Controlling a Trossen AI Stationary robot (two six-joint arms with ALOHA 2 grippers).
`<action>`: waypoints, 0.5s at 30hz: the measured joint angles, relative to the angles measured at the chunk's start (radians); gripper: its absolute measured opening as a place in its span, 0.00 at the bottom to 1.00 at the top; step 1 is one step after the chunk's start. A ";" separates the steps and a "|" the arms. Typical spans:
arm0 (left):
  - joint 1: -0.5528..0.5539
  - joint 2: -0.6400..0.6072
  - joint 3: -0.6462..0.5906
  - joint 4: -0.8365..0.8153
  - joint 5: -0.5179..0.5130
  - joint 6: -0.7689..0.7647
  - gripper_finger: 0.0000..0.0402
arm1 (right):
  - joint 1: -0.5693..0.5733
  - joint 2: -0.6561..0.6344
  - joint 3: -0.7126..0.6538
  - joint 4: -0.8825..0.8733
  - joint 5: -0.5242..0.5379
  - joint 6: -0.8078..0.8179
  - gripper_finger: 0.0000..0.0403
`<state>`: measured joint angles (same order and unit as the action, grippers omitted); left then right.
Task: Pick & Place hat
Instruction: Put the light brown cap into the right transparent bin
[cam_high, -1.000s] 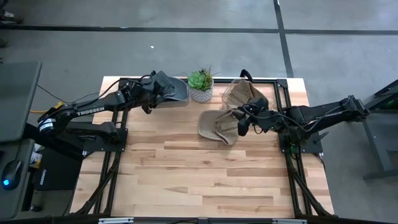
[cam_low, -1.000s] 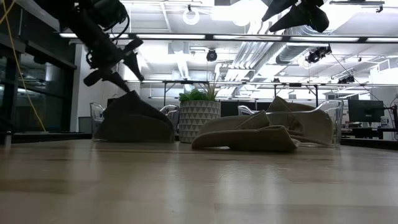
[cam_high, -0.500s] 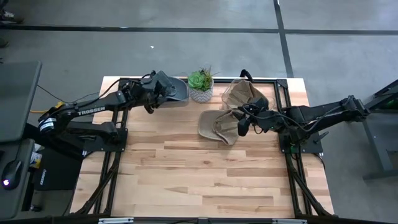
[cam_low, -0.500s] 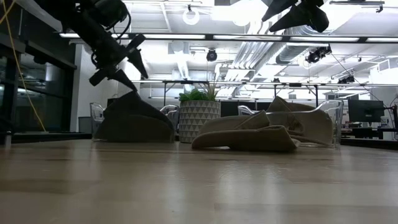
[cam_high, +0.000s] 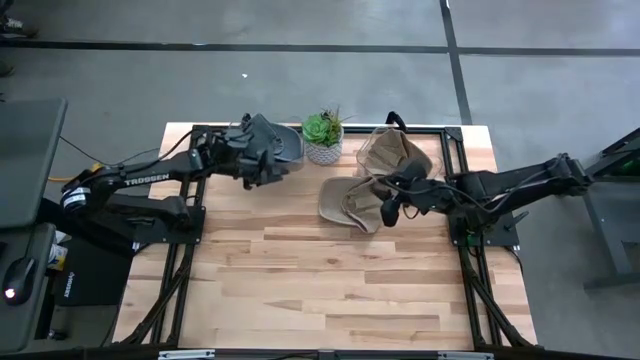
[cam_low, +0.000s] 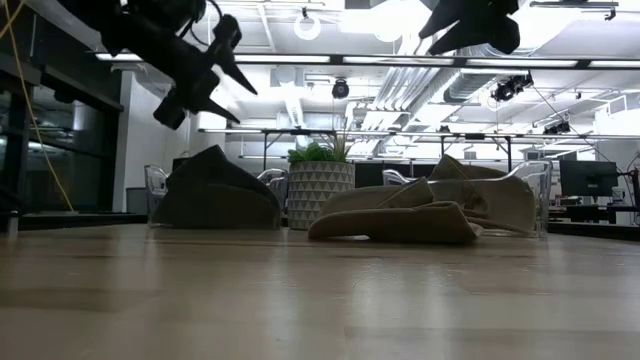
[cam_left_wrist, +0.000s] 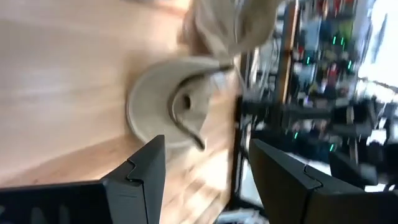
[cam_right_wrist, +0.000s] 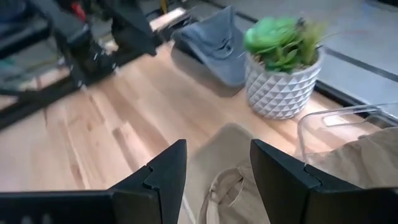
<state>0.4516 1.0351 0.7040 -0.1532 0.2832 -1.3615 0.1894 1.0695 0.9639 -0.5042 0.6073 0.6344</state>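
Now | tan hat (cam_high: 351, 201) well below right gripper (cam_high: 386, 210) | fingers apart, empty

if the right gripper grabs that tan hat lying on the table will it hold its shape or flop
Probably flop: the tan hat lies flattened and creased on the table, so the crown looks like soft cloth. Its brim seems somewhat stiffer. It likely weighs little, and the right gripper, open above it, should lift it easily.

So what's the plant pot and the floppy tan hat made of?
The plant pot looks like white ceramic or plastic, matte, with a moulded triangle pattern; which one is hard to say. The tan hat seems soft cloth, maybe cotton: it folds and sags flat on the table.
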 joint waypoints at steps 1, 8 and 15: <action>-0.013 0.000 0.000 0.000 0.004 0.013 0.47 | 0.000 0.008 0.000 0.000 -0.017 -0.011 0.43; -0.099 0.001 0.000 -0.005 0.021 0.049 0.47 | 0.002 0.097 0.000 0.000 -0.141 -0.085 0.43; -0.184 0.001 0.000 -0.005 0.020 0.088 0.47 | 0.033 0.214 0.000 0.000 -0.180 -0.182 0.43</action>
<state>0.2676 1.0359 0.7040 -0.1586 0.3033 -1.2740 0.2226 1.2836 0.9638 -0.5037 0.4275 0.4523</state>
